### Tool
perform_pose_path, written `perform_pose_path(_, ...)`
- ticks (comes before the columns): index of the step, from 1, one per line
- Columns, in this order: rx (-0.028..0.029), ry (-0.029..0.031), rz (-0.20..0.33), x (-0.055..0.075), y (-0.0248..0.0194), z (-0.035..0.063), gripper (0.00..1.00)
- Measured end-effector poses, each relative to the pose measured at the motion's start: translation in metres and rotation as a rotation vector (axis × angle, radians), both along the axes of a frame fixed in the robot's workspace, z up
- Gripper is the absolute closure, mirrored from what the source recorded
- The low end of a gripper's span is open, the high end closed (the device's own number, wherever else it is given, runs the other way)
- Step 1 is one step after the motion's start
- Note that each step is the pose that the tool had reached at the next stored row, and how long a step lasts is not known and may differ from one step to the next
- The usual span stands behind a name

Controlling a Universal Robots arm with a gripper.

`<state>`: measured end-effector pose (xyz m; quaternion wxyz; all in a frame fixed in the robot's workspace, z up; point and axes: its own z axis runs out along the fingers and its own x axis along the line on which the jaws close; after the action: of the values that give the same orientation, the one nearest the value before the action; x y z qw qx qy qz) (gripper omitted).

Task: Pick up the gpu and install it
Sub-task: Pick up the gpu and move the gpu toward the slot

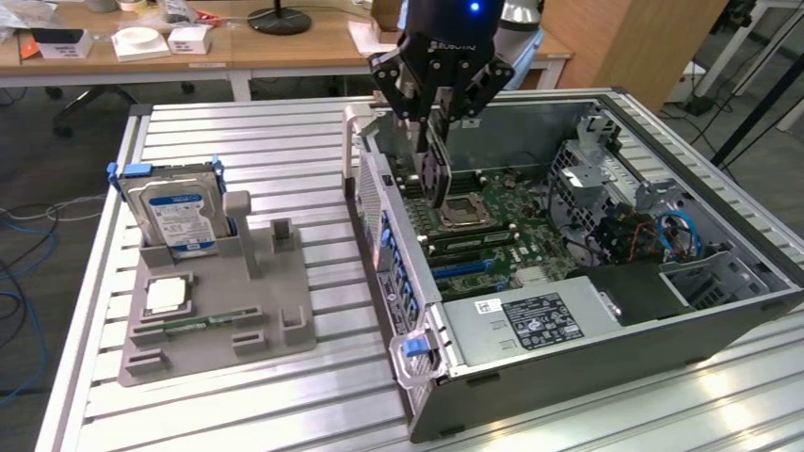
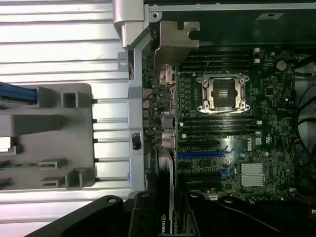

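Black gripper (image 1: 439,121) downward, gpu (image 1: 436,177) over motherboard (image 1: 509,221)

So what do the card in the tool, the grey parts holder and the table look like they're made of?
The gpu shows a dark matte face, plastic or coated metal, hard to tell. The grey parts holder is dull and uniform, probably plastic. The table has ribbed silvery slats with glare, likely aluminium.

one gripper (image 1: 436,118), one gpu (image 1: 436,174). one open computer case (image 1: 603,375) — inside: one motherboard (image 1: 509,231), one cpu socket (image 1: 462,215), one power supply (image 1: 534,315), one long blue slot (image 2: 200,154). one grey holder (image 1: 270,282) — one hard drive (image 1: 176,212), one cpu chip (image 1: 168,295), one memory stick (image 1: 201,323).
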<state>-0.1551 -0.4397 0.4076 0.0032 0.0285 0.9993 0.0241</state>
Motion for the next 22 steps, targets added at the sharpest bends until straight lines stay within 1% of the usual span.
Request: perform_pose_path(22, 0.0, 0.0005, 0.0, 0.037, 0.0, 0.0, 0.74)
